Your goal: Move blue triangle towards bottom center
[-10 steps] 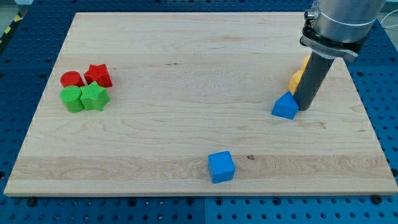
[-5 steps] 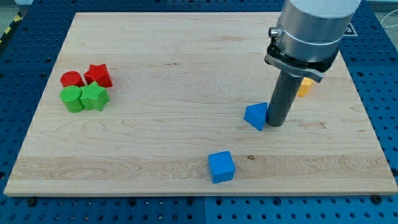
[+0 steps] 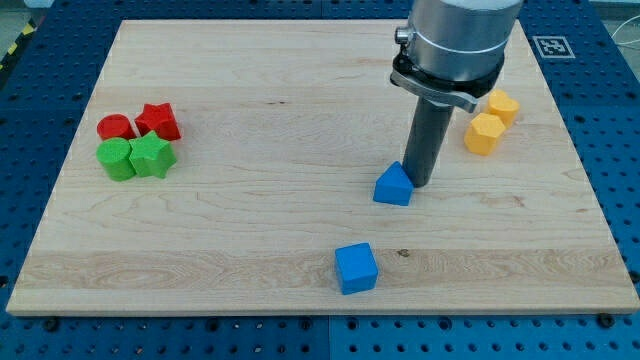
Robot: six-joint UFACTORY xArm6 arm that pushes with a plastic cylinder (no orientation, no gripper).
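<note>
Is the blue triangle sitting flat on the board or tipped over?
Flat. The blue triangle rests on its base with its peak pointing up, on the wooden board. My tip sits right against its right side.

Over on the view's left, well away from the rod, there's a tight little cluster: a red cylinder (image 3: 115, 127) and red star (image 3: 158, 120) on top, green cylinder (image 3: 117, 159) and green star (image 3: 152, 155) right below them, all touching. Two yellow blocks (image 3: 490, 121) sit together just right of the rod. A blue cube (image 3: 356, 268) sits below it, near the wooden board's (image 3: 250, 230) bottom edge.
</note>
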